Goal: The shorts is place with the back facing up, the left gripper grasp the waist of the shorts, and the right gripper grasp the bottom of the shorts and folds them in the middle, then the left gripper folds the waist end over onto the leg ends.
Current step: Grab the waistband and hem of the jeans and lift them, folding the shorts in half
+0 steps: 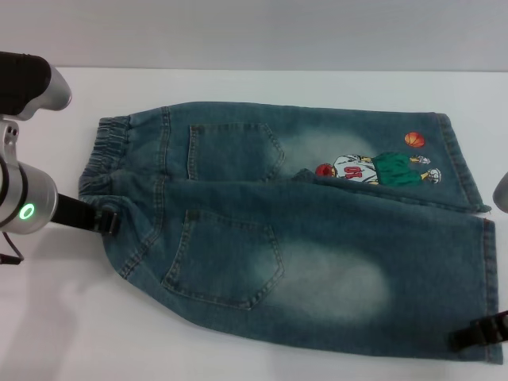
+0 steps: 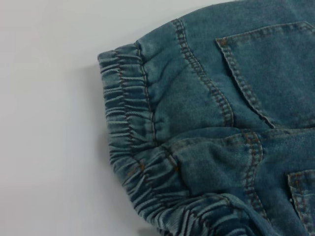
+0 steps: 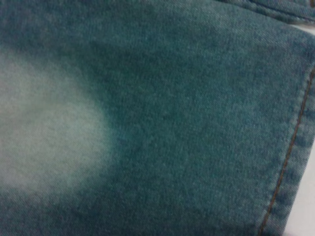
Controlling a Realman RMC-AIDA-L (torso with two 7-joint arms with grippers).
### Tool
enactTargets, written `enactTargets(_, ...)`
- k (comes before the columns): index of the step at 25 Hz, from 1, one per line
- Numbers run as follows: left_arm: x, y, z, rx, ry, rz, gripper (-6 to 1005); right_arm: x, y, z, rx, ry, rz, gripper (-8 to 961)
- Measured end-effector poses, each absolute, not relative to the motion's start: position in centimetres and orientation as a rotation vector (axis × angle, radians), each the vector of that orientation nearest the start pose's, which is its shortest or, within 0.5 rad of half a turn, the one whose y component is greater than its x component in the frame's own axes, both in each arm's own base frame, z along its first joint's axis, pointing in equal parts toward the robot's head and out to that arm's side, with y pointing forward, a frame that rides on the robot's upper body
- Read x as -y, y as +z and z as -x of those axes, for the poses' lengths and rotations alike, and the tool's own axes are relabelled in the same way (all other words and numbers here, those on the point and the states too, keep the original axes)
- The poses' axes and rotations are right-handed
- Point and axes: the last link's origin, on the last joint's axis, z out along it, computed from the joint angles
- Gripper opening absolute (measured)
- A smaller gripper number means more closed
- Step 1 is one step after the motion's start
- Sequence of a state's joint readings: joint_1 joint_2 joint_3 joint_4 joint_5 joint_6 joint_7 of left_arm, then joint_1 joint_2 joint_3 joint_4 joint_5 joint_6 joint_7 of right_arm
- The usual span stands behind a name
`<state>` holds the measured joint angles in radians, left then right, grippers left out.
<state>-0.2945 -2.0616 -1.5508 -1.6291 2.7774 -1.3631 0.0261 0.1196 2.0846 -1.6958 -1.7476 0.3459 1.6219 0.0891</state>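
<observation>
The blue faded denim shorts (image 1: 302, 238) lie back up on the white table (image 1: 55, 317), waist to the left and legs to the right. My left gripper (image 1: 109, 221) is shut on the near part of the ruffled waist (image 1: 107, 147), which bunches up there. In the left wrist view the waist (image 2: 128, 123) curls over itself. My right gripper (image 1: 479, 332) is open at the bottom hem (image 1: 488, 262) of the near leg at its front corner. The right wrist view is filled by denim and the stitched hem (image 3: 290, 147). The near leg's edge overlaps the far leg.
Two back patch pockets (image 1: 230, 151) (image 1: 226, 258) face up. A cartoon player print (image 1: 373, 168) with an orange ball (image 1: 413, 140) is on the far leg. Bare white table surrounds the shorts, with a pale wall behind.
</observation>
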Motion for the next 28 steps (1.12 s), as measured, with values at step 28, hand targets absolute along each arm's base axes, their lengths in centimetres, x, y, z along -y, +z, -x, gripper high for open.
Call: enactTargets(28,-32.5,1.6,21.7,1.272,0.307,2.061,219,-25.7,-0.8,-23.6,-1.560,-0.506,2.031,696)
